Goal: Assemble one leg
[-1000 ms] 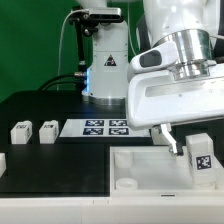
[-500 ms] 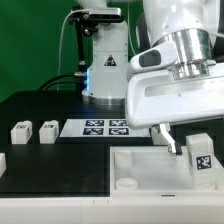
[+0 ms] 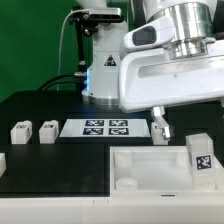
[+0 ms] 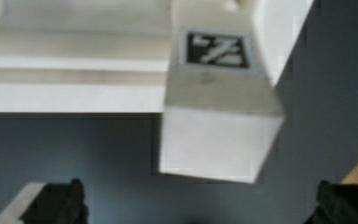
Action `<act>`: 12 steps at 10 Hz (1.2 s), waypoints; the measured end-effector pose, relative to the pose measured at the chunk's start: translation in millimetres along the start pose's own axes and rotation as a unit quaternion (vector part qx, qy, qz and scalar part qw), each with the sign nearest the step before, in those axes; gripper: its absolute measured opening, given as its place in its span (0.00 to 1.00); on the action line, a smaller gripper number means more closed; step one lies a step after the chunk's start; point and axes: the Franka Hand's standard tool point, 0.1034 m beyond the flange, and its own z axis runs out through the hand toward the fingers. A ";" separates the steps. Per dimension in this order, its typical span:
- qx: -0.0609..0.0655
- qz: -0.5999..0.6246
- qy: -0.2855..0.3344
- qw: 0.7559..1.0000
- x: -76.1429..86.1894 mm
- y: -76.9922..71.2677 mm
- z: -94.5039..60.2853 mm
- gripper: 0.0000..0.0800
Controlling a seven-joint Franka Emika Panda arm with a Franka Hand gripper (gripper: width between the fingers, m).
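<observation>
A white leg [image 3: 201, 158] with a black-and-white tag stands upright at the right end of the large white tray-shaped panel [image 3: 140, 172]. My gripper [image 3: 182, 124] hangs above and just to the exterior view's left of it, open and empty; one light finger [image 3: 160, 128] shows. In the wrist view the leg [image 4: 220, 110] lies beyond the fingertips [image 4: 51, 203], which stand wide apart with only dark table between them. Two more legs [image 3: 20, 131] [image 3: 47, 131] sit on the black table at the exterior view's left.
The marker board [image 3: 103, 127] lies flat behind the panel. Another white part [image 3: 2, 160] shows at the left edge. The robot base and a camera stand [image 3: 100, 60] are at the back.
My gripper has risen and shifted to the exterior view's left, away from the leg. The leg stays standing on the panel.
</observation>
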 end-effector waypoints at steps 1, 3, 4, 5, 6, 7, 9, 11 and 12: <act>0.011 0.005 -0.061 0.998 0.5 -3.1 0.4 0.81; 0.025 0.009 -0.138 0.990 0.1 -4.2 6.1 0.81; 0.034 0.011 -0.185 0.982 -1.8 -6.3 7.2 0.81; 0.036 0.007 -0.183 0.982 6.4 -5.0 9.6 0.81; 0.033 0.009 -0.171 0.985 7.9 -1.1 12.4 0.81; 0.032 0.011 -0.171 0.985 3.1 -0.5 15.2 0.81; 0.030 0.014 -0.166 0.986 3.1 -1.9 16.6 0.80; 0.030 0.017 -0.166 0.985 3.1 -1.9 16.6 0.56; 0.028 0.030 -0.167 0.985 3.1 -2.0 16.6 0.56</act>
